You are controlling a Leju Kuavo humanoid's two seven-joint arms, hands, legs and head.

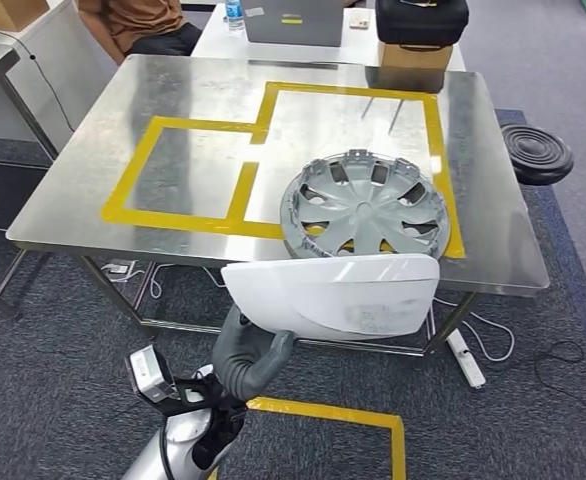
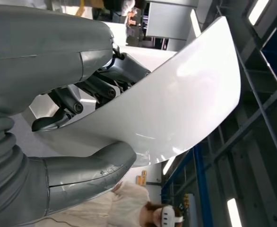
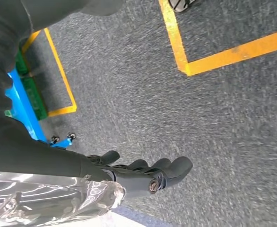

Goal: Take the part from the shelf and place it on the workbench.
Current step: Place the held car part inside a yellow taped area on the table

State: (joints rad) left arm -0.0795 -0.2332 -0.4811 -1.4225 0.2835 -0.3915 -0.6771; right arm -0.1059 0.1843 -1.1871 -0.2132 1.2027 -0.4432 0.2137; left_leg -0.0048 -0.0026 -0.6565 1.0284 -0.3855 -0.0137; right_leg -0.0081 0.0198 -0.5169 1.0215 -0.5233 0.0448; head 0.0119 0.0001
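My left hand (image 1: 248, 360) grips a long white curved part (image 1: 335, 295) by its left end and holds it level in front of the near edge of the steel workbench (image 1: 199, 110). Close up, the thumb presses one face of the white part (image 2: 179, 94) while the fingers (image 2: 105, 85) of the left hand (image 2: 69, 71) clamp the other. A grey hubcap (image 1: 365, 205) lies on the workbench's near right area, across yellow tape lines. My right hand (image 3: 144, 172) hangs over the carpet, fingers loosely extended, holding nothing.
A person (image 1: 139, 20) sits beyond the bench beside a laptop (image 1: 294, 20) and a black case (image 1: 418, 20). A black round stool (image 1: 535, 150) stands right of the bench. A power strip (image 1: 467, 358) and yellow floor tape (image 1: 350, 415) lie below. A blue frame (image 3: 22, 109) stands near my right side.
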